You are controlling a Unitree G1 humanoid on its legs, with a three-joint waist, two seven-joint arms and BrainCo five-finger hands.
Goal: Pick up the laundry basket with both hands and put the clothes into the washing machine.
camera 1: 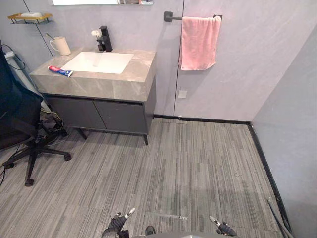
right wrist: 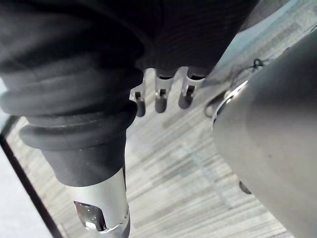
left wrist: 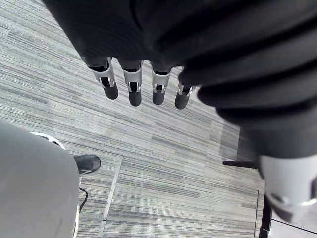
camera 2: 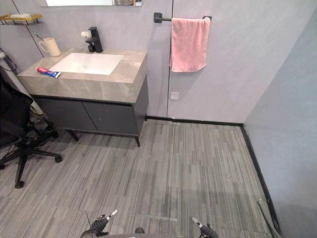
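My left hand (camera 1: 119, 223) hangs low at the bottom edge of the eye views, left of centre, over the grey striped floor. In the left wrist view its fingers (left wrist: 133, 89) point straight down and hold nothing. My right hand (camera 1: 222, 227) hangs at the bottom edge, right of centre. Its fingers (right wrist: 161, 96) are also straight, with bare floor past them. Both hands are open and well apart from each other.
A grey vanity (camera 1: 99, 84) with a white sink (camera 1: 98, 62), a cup (camera 1: 61, 45) and a toothpaste tube (camera 1: 60, 71) stands at the back left. A pink towel (camera 1: 199, 42) hangs on the back wall. A black office chair (camera 1: 22, 129) stands at the left. A wall (camera 1: 294, 139) runs along the right.
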